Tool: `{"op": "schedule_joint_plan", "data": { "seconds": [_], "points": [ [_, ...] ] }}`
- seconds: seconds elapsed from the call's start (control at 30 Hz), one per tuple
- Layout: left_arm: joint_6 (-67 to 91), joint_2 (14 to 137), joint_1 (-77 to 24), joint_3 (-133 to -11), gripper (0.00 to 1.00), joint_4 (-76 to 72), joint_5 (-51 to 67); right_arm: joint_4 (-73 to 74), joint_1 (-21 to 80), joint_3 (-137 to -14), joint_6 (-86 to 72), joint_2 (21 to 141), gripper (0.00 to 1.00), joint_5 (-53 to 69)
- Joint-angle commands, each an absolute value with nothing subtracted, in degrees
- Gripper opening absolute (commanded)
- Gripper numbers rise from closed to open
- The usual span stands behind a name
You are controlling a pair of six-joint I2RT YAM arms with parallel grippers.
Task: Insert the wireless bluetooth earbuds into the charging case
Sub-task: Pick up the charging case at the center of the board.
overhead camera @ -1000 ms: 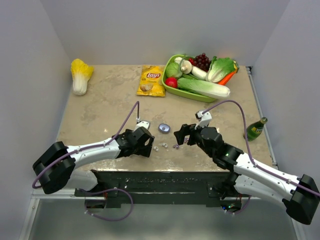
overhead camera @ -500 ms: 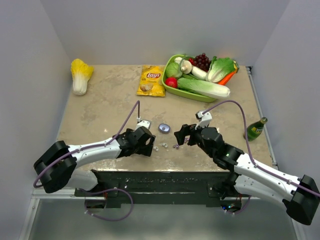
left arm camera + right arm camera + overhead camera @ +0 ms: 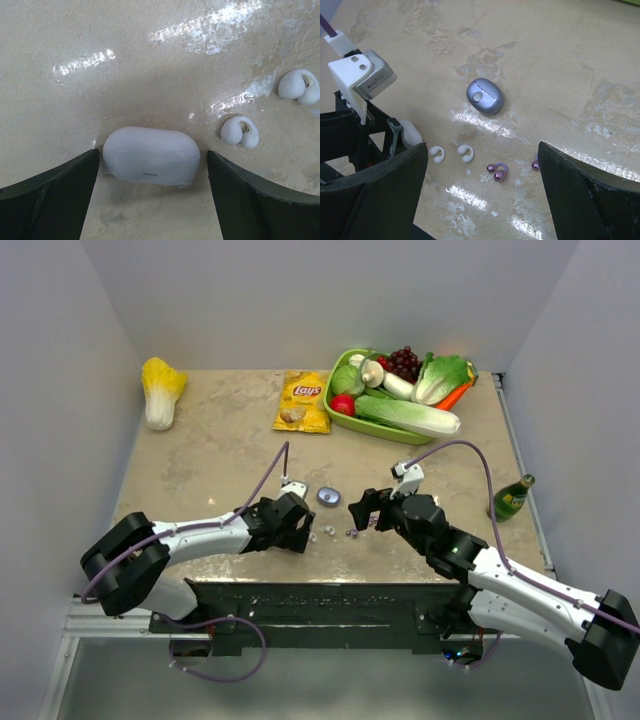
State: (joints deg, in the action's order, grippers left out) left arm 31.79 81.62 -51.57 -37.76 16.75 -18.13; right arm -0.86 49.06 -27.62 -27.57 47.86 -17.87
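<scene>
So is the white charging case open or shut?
Shut: the white charging case is one smooth closed shell, no sockets showing.

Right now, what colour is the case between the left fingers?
The case is white; the left wrist view shows it best.

Two white earbuds (image 3: 436, 154), two purple earbuds (image 3: 497, 171), two charging cases (image 3: 485, 96).

The only readable text was the brand name "Lay's", printed in the red logo on the yellow chip bag (image 3: 303, 400). The smaller print beneath it was too small to read.
</scene>
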Motion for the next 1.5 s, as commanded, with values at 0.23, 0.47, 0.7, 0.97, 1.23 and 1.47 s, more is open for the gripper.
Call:
{"op": "schedule_joint_plan", "data": {
  "seconds": [0.23, 0.47, 0.7, 0.97, 1.23, 1.47],
  "points": [
    [30.50, 83.15, -51.77, -39.64, 0.84, 18.36, -17.14, -1.23, 49.04, -27.60, -27.51, 46.41, 0.93, -17.40],
    [31.29, 82.79, -51.77, -40.08, 0.90, 21.18, -18.02, -1.05, 49.04, -27.77, -27.51, 46.41, 0.93, -17.40],
    [31.38, 83.41, -51.77, -39.99, 0.79, 21.62, -17.84, -0.70, 48.96, -27.68, -27.60, 46.14, 0.93, -17.49],
    [31.81, 83.58, -51.77, -39.55, 0.58, 20.92, -17.84, -0.70, 49.04, -27.60, -27.77, 46.23, 0.93, -17.32],
    [33.13, 80.00, -51.86, -37.71, 0.10, 13.63, -18.63, -0.35, 49.04, -29.26, -28.04, 46.58, 0.93, -17.05],
    [30.94, 68.74, -51.86, -35.43, 0.00, 1.79, -21.27, 5.09, 49.04, -36.64, -29.27, 49.04, 0.93, -18.19]
  ]
}}
